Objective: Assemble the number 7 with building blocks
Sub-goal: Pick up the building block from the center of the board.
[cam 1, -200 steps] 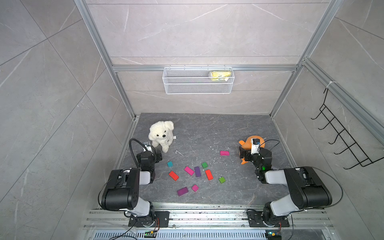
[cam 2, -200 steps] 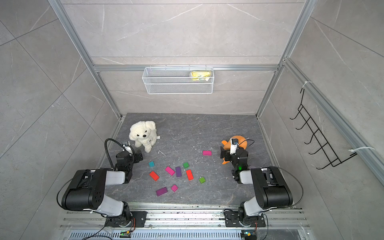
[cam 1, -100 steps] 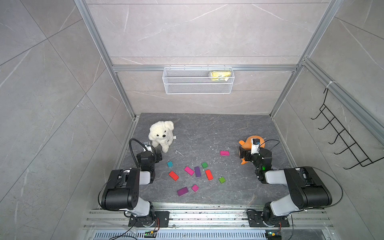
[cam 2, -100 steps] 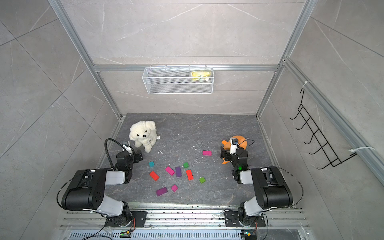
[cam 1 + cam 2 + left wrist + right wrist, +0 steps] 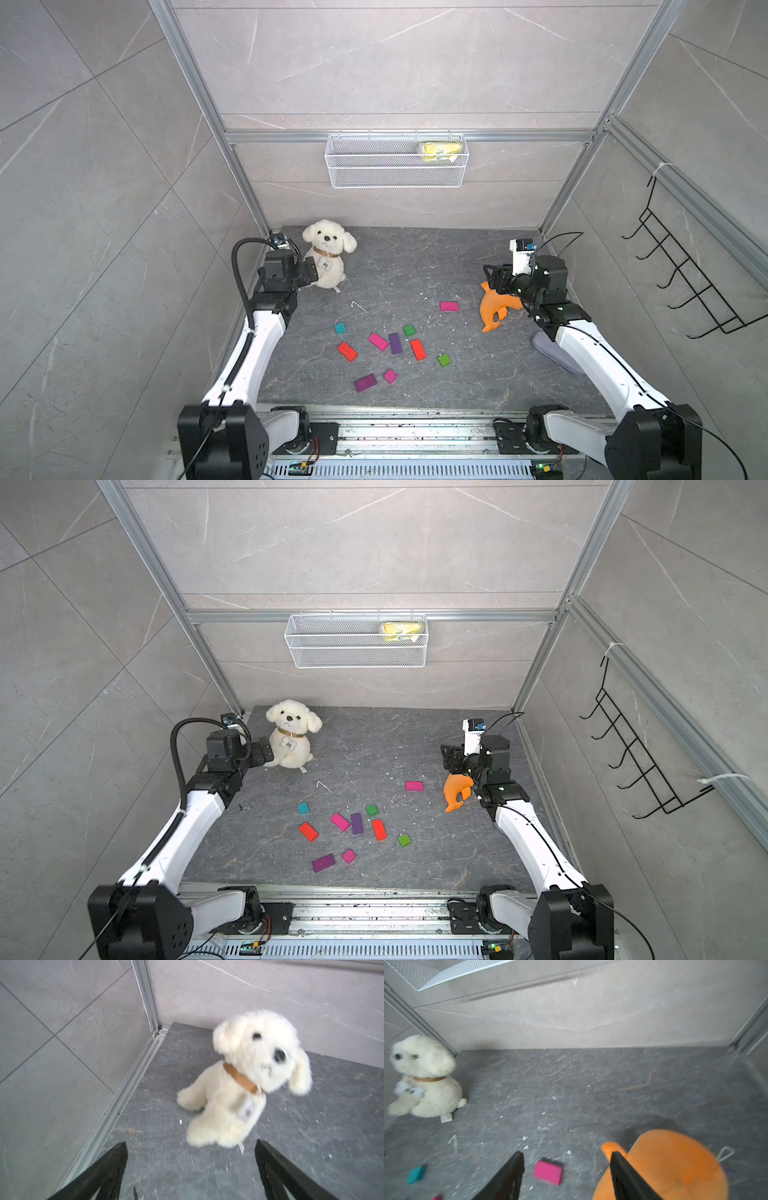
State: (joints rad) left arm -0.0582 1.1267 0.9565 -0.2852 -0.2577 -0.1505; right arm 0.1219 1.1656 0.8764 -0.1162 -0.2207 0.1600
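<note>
We see the building blocks (image 5: 395, 343) lying loose on the grey floor (image 5: 415, 257), near the middle, none joined. One pink block (image 5: 449, 306) lies apart on the right, near the orange toy (image 5: 492, 309). Our left gripper (image 5: 191, 1145) is wide open and holds nothing. The white dog (image 5: 239, 1088) sits just in front of it, far left. Our right gripper (image 5: 566, 1154) is partly open and empty by the orange toy. That view is blurry, but no finger is brushing the toy.
</note>
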